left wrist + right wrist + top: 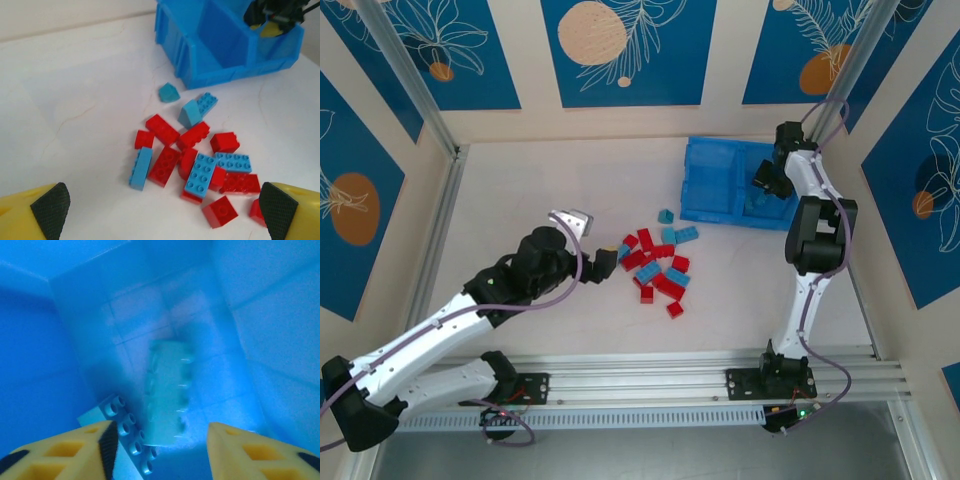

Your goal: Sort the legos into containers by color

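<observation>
1. Loose legos (pixel 194 135) lie mid-worktop (pixel 520 180): about eleven red, six light blue.
2. The bin (pixel 705 190) sits toward the far right corner; its right compartment (pixel 260 340) holds two light blue bricks (pixel 167 392).
3. The left tool (pixel 162 210) gapes open beside the pile.
4. The right tool (pixel 157 450), fingers spread, hangs over those two.

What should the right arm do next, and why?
Probably lift straight out of the blue bin: its jaws stand open, a teal brick sits loose below them, and more teal bricks wait on the table.
</observation>
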